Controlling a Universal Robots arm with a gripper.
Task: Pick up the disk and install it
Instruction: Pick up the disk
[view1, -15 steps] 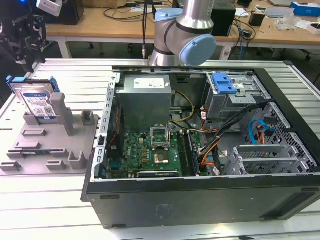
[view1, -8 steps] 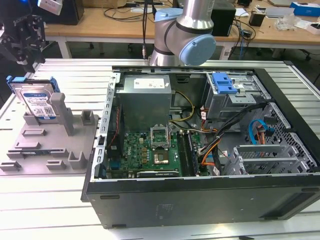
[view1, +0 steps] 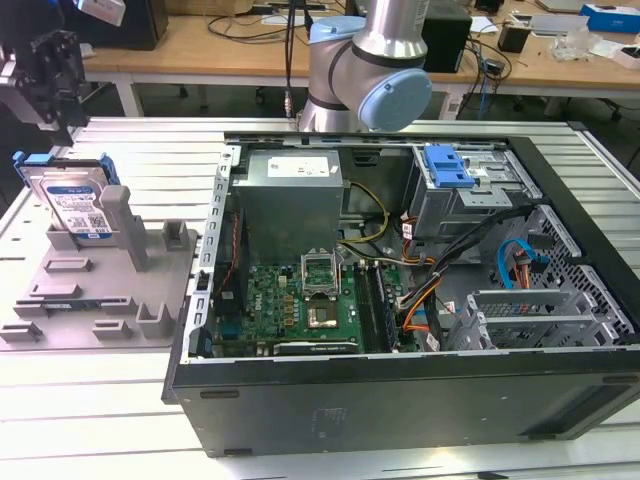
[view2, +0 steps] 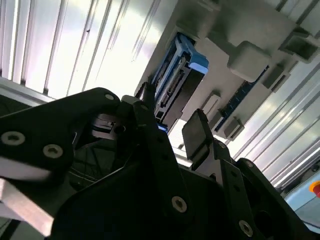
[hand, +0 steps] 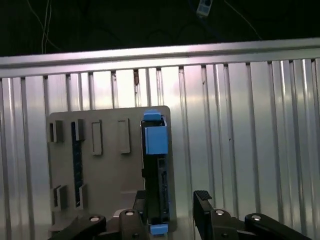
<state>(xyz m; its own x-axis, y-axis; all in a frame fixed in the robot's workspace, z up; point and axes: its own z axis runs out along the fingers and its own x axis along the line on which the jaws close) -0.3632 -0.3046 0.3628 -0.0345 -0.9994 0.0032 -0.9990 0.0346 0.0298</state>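
The pincer (view1: 52, 95) is hanging released, its two black fingers (hand: 204, 212) standing apart and clasping nothing. In both wrist views the disk (hand: 156, 175) is showing edge-on beyond the fingertips, roughly in line with the gap between them and closer to one finger. In the exterior view it is sitting below the pincer and apart from it. The disk is standing on its edge in a grey fixture plate (view1: 110, 300), with its labelled silver face turning toward the exterior view's camera and blue rails framing it. It is sitting just beside a grey upright post (view1: 117, 215) of that plate. The plate is lying flat on a ribbed aluminium table (view1: 110, 410) at the exterior view's left. Toward the exterior view's right, an open computer case (view1: 400, 405) is resting on the same table, close beside the plate. It is showing a green motherboard (view1: 310, 300), a grey power supply (view1: 290, 185) and a blue caddy (view1: 447, 167) in its drive bay. The arm (view1: 375, 60) is rising behind the case, and wooden workbenches (view1: 200, 45) carrying cables and boxes are standing farther back.
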